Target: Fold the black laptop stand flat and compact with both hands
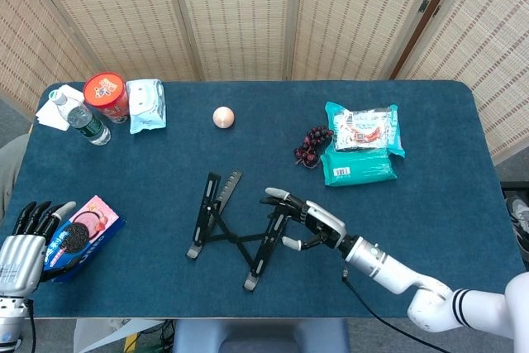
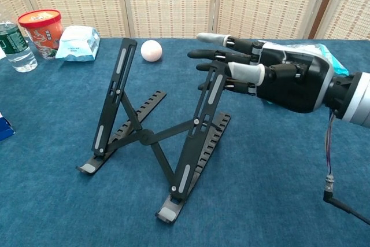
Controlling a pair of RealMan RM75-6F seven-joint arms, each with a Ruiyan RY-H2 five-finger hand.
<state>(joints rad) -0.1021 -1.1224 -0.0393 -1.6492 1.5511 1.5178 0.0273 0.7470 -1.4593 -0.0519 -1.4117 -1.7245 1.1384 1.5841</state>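
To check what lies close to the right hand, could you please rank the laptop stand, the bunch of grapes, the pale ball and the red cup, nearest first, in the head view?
From the right hand:
1. laptop stand, at its fingertips.
2. bunch of grapes, behind it.
3. pale ball, back centre.
4. red cup, far back left.
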